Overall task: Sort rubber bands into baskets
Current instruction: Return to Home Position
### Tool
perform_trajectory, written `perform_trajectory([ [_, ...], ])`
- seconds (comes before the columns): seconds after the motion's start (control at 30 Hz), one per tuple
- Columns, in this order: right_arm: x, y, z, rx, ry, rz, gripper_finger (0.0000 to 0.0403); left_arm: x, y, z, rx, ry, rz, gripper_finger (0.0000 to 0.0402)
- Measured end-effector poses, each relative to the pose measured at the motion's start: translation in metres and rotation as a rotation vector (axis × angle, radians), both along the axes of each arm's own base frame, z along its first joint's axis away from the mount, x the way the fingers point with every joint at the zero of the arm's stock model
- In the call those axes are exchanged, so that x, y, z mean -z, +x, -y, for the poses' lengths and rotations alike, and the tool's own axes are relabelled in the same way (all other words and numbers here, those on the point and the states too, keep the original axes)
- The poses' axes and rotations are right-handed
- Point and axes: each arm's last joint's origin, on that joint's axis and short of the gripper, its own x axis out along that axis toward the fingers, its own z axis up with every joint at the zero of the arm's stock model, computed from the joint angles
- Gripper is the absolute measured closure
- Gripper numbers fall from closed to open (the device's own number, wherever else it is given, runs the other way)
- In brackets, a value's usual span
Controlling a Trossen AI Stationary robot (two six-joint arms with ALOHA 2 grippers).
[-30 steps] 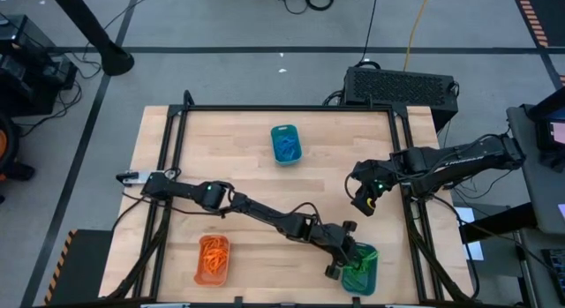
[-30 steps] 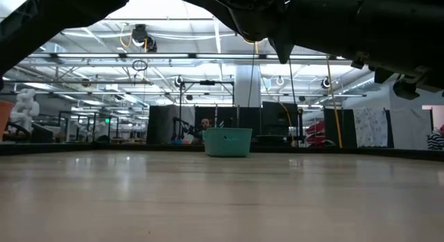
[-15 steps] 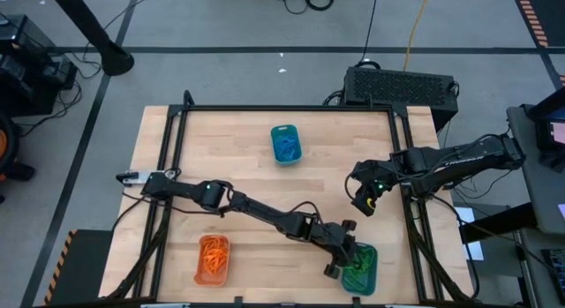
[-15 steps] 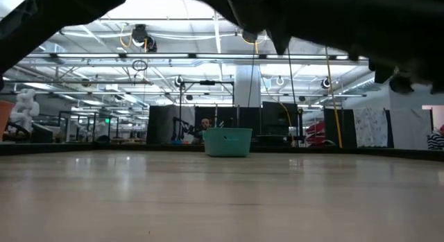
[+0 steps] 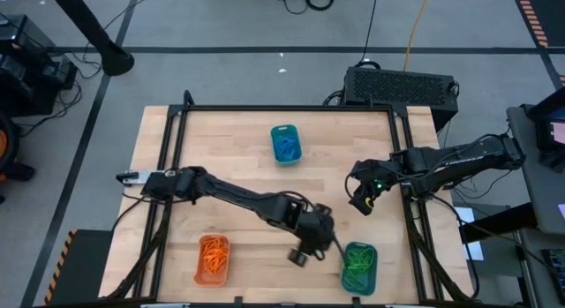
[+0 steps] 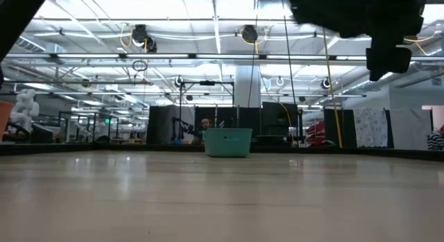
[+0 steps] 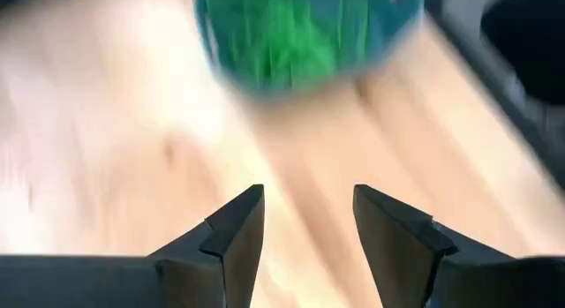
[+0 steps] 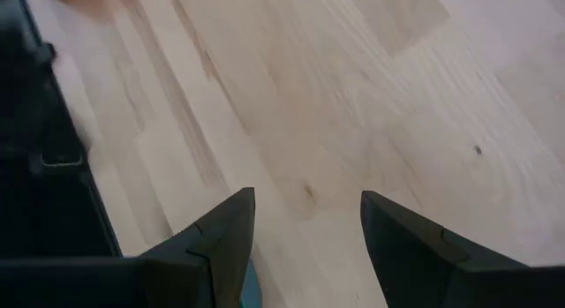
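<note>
Three baskets stand on the wooden table: an orange one (image 5: pixel 212 259) with orange rubber bands at the near left, a teal one (image 5: pixel 285 143) with blue bands at the far middle, and a teal one (image 5: pixel 359 266) with green bands (image 7: pixel 291 39) at the near right. My left gripper (image 5: pixel 305 252) hangs open and empty above bare wood, just left of the green-band basket. My right gripper (image 5: pixel 363 202) waits open above the table's right side, nothing between its fingers (image 8: pixel 221 229).
A black frame rail (image 5: pixel 287 108) borders the table top. A black box (image 5: pixel 402 86) stands behind the far right corner. Bare wood (image 5: pixel 229 167) lies between the baskets. In the low view the far teal basket (image 6: pixel 227 141) shows across the table.
My left gripper has opened over the green-band basket, then risen and drawn back toward the table's left, coming clear of the basket and tipping less steeply down. The green bands stay in the basket.
</note>
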Motion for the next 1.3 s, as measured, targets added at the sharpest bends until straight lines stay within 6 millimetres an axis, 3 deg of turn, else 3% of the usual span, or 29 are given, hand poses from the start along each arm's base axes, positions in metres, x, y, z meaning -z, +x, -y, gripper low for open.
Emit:
perform_trajectory([
  [0.17,-0.004,0.006,0.0,0.007,-0.026,0.081,0.0204,-0.021,-0.037,-0.013,-0.069,0.134,-0.211,0.0219],
  [0.3,-0.007,0.01,0.001,0.02,-0.068,0.141,0.0204,-0.053,-0.067,-0.03,-0.194,0.273,-0.268,0.0219],
  [0.47,-0.013,0.017,0.0,0.02,-0.191,0.253,0.0204,-0.111,-0.111,-0.054,-0.317,0.307,-0.143,0.0219],
  [0.57,-0.018,0.021,-0.005,-0.009,-0.254,0.326,0.0204,-0.147,-0.154,-0.074,-0.396,0.248,-0.023,0.0219],
  [0.67,-0.022,0.024,-0.013,-0.022,-0.23,0.389,0.0204,-0.164,-0.203,-0.096,-0.49,0.162,0.107,0.0219],
  [0.8,-0.023,0.033,-0.037,-0.056,-0.136,0.464,0.0204,-0.158,-0.265,-0.116,-0.582,0.031,0.281,0.0219],
  [0.97,-0.012,0.053,-0.071,-0.134,-0.079,0.531,0.0204,-0.114,-0.316,-0.125,-0.615,-0.115,0.409,0.0219],
  [1.13,0.007,0.059,-0.095,-0.151,-0.023,0.462,0.021,-0.075,-0.343,-0.13,-0.644,-0.246,0.488,0.0219],
  [1.3,0.024,0.061,-0.117,-0.113,0.055,0.355,0.0236,-0.055,-0.355,-0.133,-0.648,-0.269,0.512,0.0219],
])
